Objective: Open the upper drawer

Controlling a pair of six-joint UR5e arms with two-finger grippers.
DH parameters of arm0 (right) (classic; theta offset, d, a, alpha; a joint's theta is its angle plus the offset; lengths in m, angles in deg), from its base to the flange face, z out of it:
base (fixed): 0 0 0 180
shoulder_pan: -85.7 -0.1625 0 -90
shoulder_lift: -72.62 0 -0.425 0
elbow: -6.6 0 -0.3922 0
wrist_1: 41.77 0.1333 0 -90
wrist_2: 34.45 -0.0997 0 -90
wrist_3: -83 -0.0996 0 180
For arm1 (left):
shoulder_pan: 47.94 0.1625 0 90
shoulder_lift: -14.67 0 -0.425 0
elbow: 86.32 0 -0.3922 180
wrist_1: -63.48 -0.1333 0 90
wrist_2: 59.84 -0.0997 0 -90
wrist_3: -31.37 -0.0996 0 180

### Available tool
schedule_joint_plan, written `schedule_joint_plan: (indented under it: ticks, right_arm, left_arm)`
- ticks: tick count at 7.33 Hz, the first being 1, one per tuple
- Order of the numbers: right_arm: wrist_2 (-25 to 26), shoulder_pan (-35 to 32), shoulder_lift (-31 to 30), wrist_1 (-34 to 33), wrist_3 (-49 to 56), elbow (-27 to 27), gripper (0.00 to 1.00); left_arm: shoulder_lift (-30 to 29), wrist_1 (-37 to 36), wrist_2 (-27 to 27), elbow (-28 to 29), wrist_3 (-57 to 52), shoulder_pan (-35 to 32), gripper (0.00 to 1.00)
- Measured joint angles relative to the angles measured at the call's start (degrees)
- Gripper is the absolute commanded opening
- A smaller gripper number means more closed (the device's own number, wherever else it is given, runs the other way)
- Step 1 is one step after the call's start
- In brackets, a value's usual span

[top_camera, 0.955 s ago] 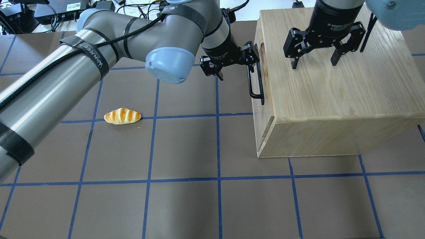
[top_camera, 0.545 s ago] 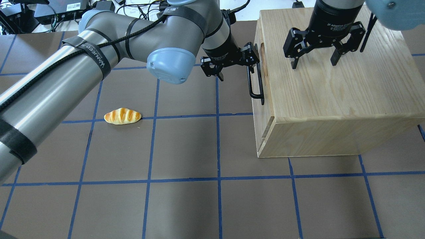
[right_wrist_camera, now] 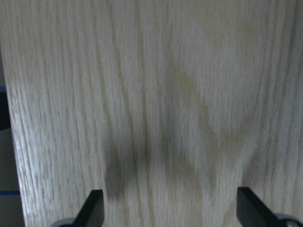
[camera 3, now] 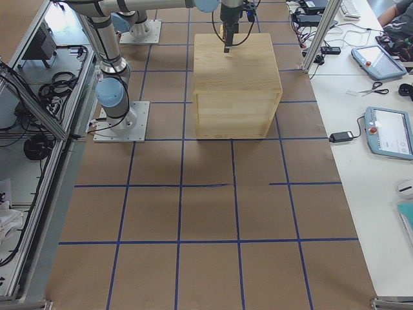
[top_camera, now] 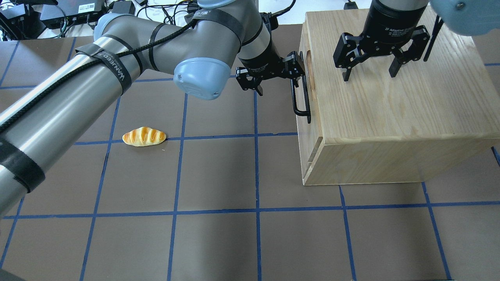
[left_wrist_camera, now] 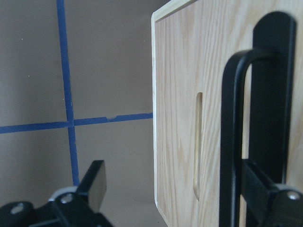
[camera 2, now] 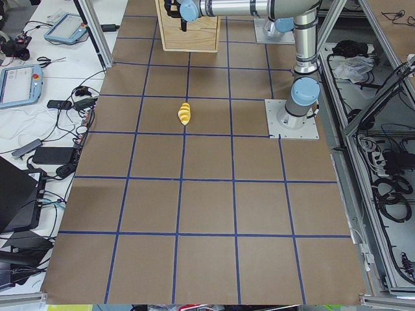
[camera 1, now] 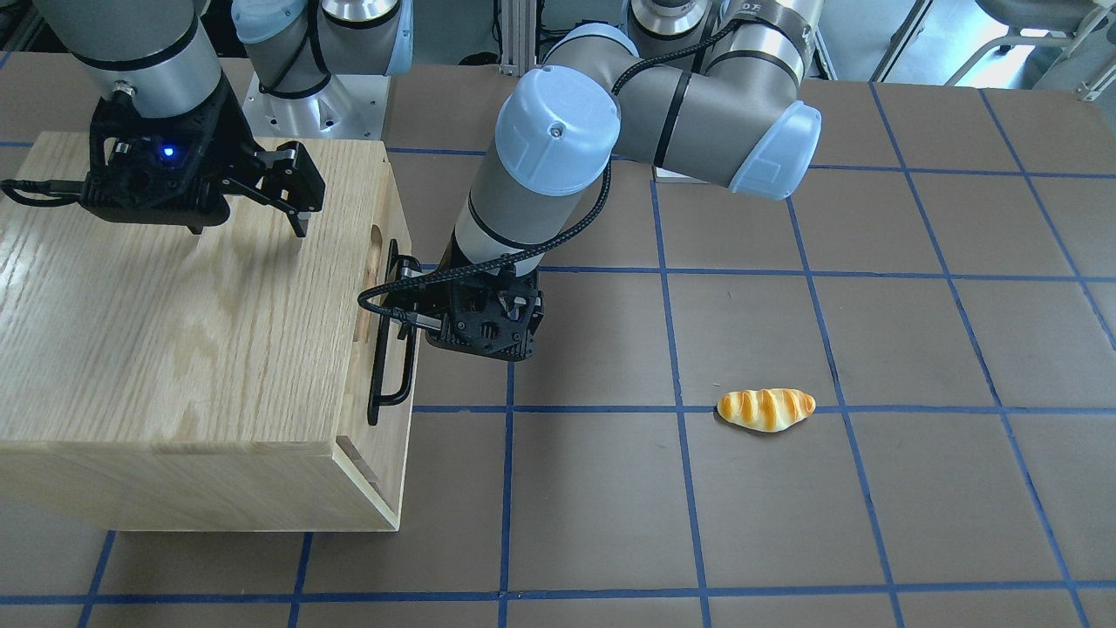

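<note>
My left gripper (top_camera: 278,82) is spread wide at the handle (top_camera: 297,97). The drawer (top_camera: 314,125) is shut; I must grip and pull.

You have one left end effector (top_camera: 279,82), one right end effector (top_camera: 369,76), one wooden cabinet (top_camera: 390,109), one black bar handle (top_camera: 299,103), one bread roll (top_camera: 144,136), one table (top_camera: 218,175).

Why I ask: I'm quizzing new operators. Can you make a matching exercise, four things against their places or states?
1. left gripper
2. right gripper
3. bread roll
4. upper drawer

A. shut in the cabinet
B. open, above the cabinet's top
C. lying on the table
D. open, at the bar handle

Pairs: 1-D, 2-B, 3-C, 4-A.
</note>
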Motion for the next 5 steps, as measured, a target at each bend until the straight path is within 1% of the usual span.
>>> schedule_joint_plan:
  ticks: [5]
  right_arm:
    - [0.00,0.02,0.00,0.00,-0.04,-0.02,1.00]
  left_arm:
    - [0.99,0.43,-1.46,-0.50,-4.04,0.52,1.00]
